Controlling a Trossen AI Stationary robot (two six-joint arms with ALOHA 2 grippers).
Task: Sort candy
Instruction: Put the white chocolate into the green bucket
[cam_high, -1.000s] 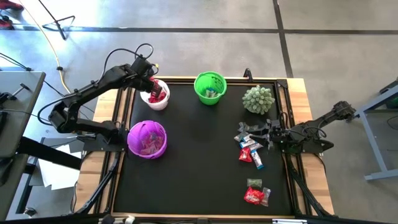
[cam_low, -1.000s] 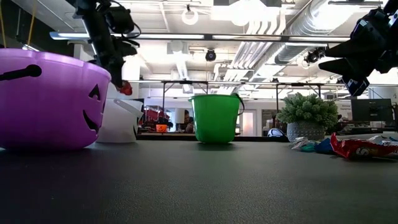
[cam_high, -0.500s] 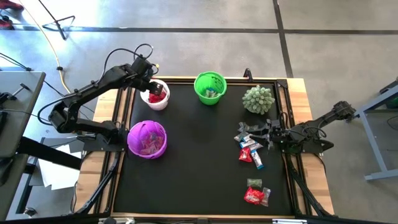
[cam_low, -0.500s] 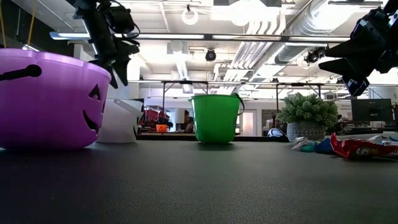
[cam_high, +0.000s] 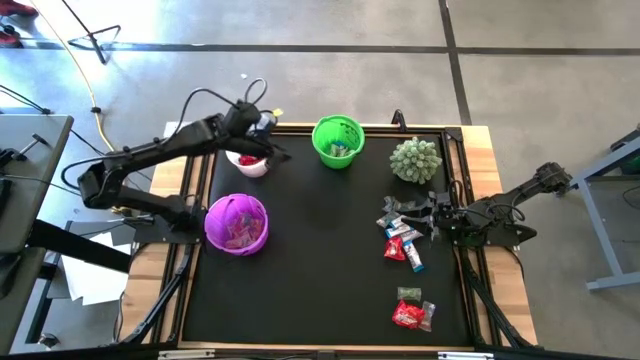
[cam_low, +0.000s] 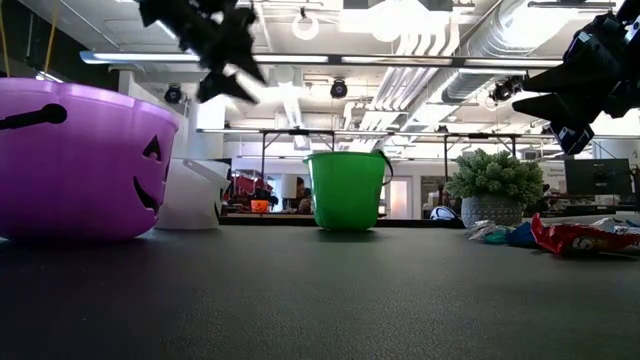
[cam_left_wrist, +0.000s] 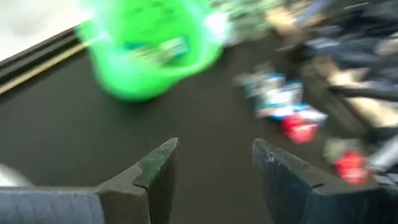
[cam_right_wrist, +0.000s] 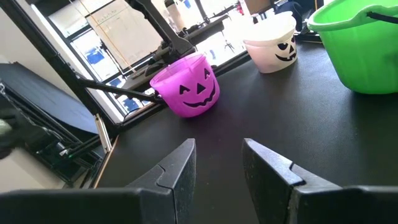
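Note:
My left gripper (cam_high: 272, 147) hangs open and empty above the table, just right of the white cup (cam_high: 246, 162), which holds red candy. Its wrist view looks past the open fingers (cam_left_wrist: 214, 168) at the green cup (cam_left_wrist: 149, 50) and at loose candy (cam_left_wrist: 283, 102) lying on the mat. The purple cup (cam_high: 237, 222) stands at the left. More candy lies in two heaps at the right (cam_high: 402, 242) and near right (cam_high: 413, 312). My right gripper (cam_high: 432, 214) waits open beside the right heap, touching nothing.
A spiky pale-green plant in a grey pot stands at the far right, behind the candy. The green cup (cam_high: 337, 140) sits at the far edge, with some candy in it. The middle of the black mat (cam_high: 320, 260) is bare. A raised frame runs around the mat.
My left gripper, shut on a red candy above the white cup, has opened and let it fall into that cup. It has then swung toward the table's right, toward the green cup, and tipped upward.

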